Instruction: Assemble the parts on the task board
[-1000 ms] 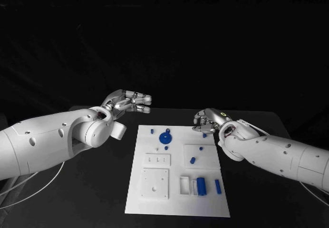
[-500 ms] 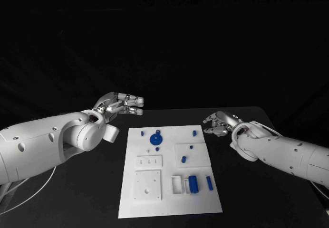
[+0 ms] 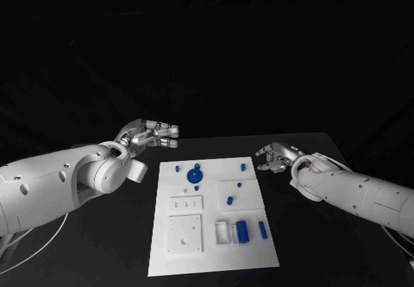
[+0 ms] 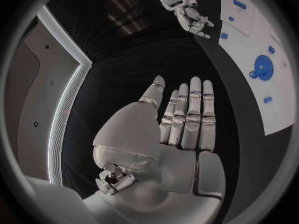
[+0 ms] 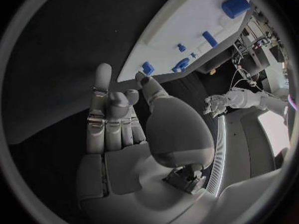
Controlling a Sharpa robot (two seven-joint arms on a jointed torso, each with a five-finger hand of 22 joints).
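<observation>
The white task board (image 3: pixel 214 246) lies in the middle of the black table. On it are a round blue disc (image 3: pixel 195 176), small blue pieces (image 3: pixel 243 167) near its far edge, and a blue block (image 3: pixel 242 231) beside a blue bar (image 3: pixel 262 230) near the front. My left hand (image 3: pixel 154 133) hovers beyond the board's far left corner, its fingers (image 4: pixel 190 115) straight and holding nothing. Just off the far right corner is my right hand (image 3: pixel 274 156), fingers (image 5: pixel 111 115) loosely bent and empty. The left wrist view shows the board (image 4: pixel 252 40) and disc (image 4: pixel 262 67).
White recessed blocks (image 3: pixel 191 233) sit on the board's near left part. Bare black table (image 3: pixel 319 239) runs along both sides of the board. The right wrist view shows the board's edge (image 5: pixel 168 30) and my left hand (image 5: pixel 227 102) far off.
The head camera has shifted. Relative to the board, my right hand has drawn back to the right from over the far right corner. The left hand stays about where it was.
</observation>
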